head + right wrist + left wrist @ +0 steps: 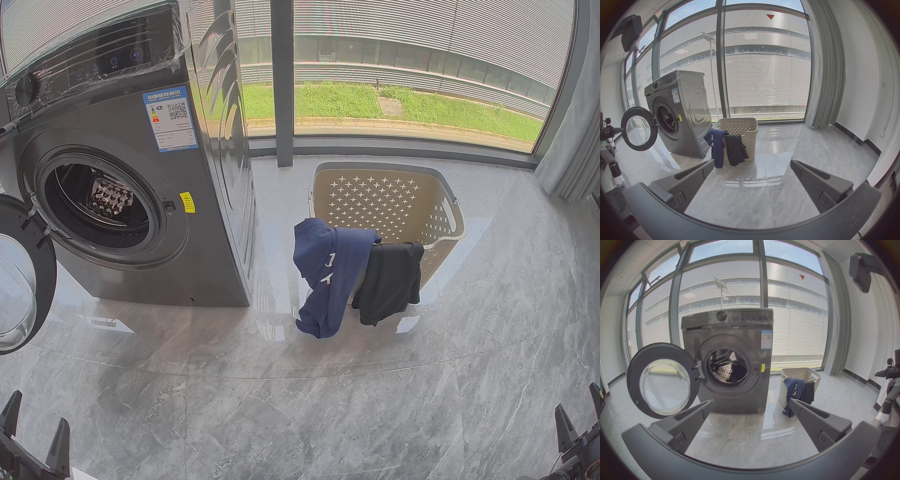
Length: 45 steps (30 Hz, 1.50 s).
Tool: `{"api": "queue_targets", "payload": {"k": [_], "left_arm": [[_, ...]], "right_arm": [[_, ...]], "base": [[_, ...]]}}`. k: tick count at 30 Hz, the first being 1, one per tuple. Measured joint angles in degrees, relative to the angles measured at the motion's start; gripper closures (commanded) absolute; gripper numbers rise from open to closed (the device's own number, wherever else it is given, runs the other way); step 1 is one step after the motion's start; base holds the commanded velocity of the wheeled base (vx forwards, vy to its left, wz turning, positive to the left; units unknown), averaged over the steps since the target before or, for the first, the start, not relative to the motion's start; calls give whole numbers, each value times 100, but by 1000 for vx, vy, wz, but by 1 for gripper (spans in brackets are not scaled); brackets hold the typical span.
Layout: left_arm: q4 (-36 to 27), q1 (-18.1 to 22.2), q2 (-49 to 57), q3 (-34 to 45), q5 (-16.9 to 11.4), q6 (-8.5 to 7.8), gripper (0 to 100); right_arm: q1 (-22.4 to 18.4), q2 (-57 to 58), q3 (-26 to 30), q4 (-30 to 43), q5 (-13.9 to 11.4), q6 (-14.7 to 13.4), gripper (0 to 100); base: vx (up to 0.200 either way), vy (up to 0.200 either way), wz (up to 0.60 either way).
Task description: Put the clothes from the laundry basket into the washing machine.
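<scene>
A beige laundry basket (pixel 400 200) stands on the floor right of the grey washing machine (pixel 125 156). A blue garment (pixel 328 269) and a black garment (pixel 390 281) hang over the basket's near rim. The machine's round door (pixel 22 275) is swung open to the left, and the drum (pixel 103 200) shows. My left gripper (pixel 34 431) is low at the near left, open and holding nothing. My right gripper (pixel 581 412) is low at the near right, open and holding nothing. Both are far from the basket (pixel 737 131) and the machine (pixel 731 362).
Glossy grey marble floor (pixel 300 400) lies bare between me and the basket. A floor-to-ceiling window (pixel 406 75) runs behind the basket, with a grey curtain (pixel 575 144) at the far right.
</scene>
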<state>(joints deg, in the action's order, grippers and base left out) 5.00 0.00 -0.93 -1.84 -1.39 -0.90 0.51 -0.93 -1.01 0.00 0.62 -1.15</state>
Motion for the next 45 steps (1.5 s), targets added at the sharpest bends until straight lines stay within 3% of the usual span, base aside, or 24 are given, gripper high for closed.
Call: {"api": "queue_targets", "payload": {"k": [6,15,24,34,39,45], "left_arm": [[4,35,-12,-256,-514,46,0],[-35,11,-12,-6,-488,69,0],[-57,5,-11,33,-490,61,0],[-66,0,-11,83,-499,69,0],[-106,0,-11,83,-492,265,0],[-108,0,-11,85,-485,286,0]], "right_arm": [[-5,0,0,0,0,0,0],[-5,0,0,0,-2,0,0],[0,0,0,0,0,2,0],[0,0,0,0,0,0,0],[-7,0,0,2,0,0,0],[0,0,0,0,0,2,0]], "base": [[0,0,0],[0,0,0],[0,-200,0],[0,0,0],[120,0,0],[200,0,0]]}}
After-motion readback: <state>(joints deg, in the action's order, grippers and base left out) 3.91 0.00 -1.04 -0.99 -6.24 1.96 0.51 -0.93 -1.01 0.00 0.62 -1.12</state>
